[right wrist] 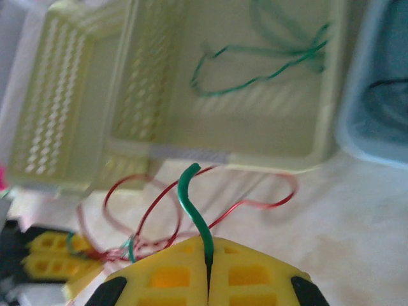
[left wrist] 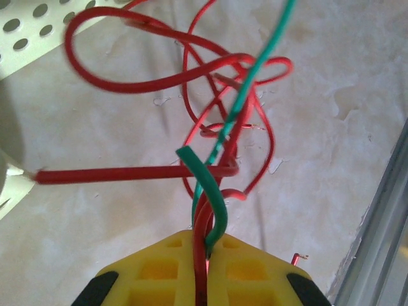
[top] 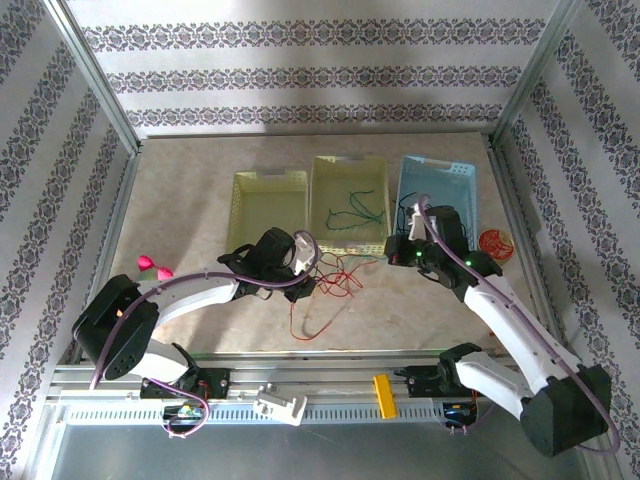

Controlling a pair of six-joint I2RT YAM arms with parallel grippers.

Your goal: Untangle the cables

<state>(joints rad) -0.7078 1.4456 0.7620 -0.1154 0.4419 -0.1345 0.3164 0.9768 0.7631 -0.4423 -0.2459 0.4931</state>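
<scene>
Near the baskets (right wrist: 191,155), left pincer (left wrist: 205,245) clamps tangled red cable (left wrist: 127,173) and green cable (left wrist: 220,210), right pincer (right wrist: 208,245) seemingly that green.

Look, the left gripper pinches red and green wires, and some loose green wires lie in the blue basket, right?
Not quite. The loose green wires lie in the middle pale yellow basket, not the blue basket; the top view shows it. The left gripper does pinch red and green wires, as its wrist view shows.
</scene>
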